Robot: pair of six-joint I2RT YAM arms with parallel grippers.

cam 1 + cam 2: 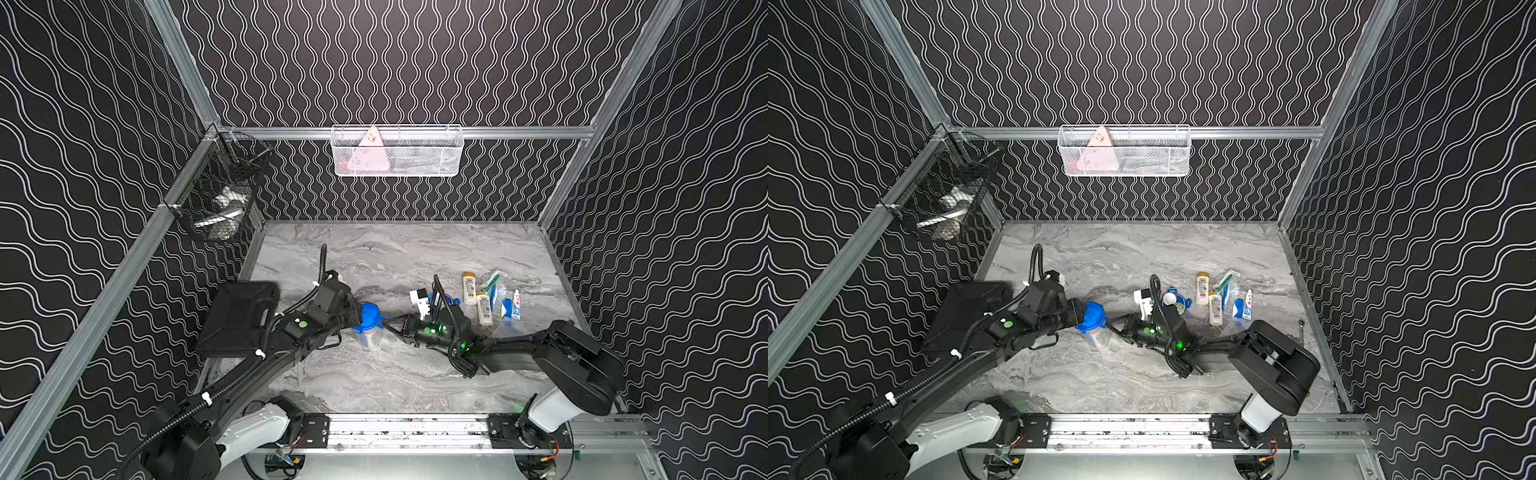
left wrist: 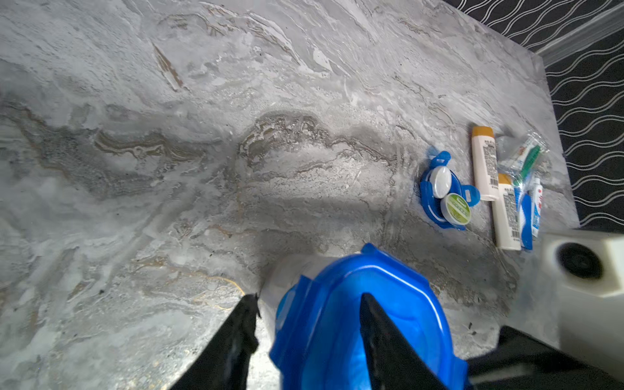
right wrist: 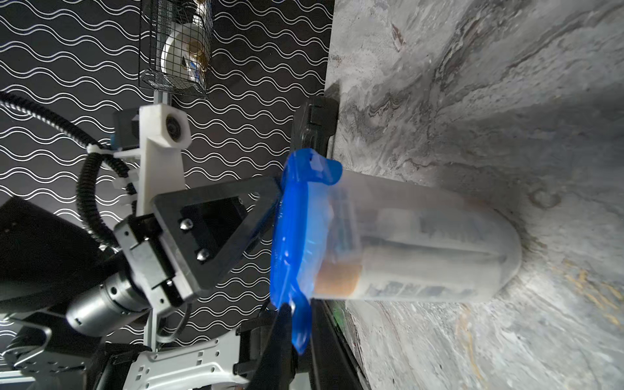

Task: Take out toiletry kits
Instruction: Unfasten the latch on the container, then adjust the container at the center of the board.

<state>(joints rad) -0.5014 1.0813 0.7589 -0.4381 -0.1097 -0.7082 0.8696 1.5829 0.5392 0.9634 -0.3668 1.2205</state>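
A toiletry kit (image 1: 366,332), a clear cup with a blue lobed lid (image 2: 358,324) and a bottle showing through its wall (image 3: 405,250), stands mid-table in both top views. My left gripper (image 2: 307,297) straddles the lid's rim: one finger lies over the lid and the other stands beside the cup with a gap showing. My right gripper (image 3: 300,310) is shut on a blue tab at the lid's rim, reaching in from the other side (image 1: 1111,325). Contents of another kit lie loose to the right: two white bottles (image 1: 469,289), a toothpaste tube (image 1: 516,305) and an upturned blue lid (image 2: 435,202).
A black hard case (image 1: 241,320) lies at the table's left edge, just behind my left arm. A black wire basket (image 1: 220,195) hangs on the left rail and a white wire basket (image 1: 397,151) on the back rail. Patterned walls close in three sides of the table.
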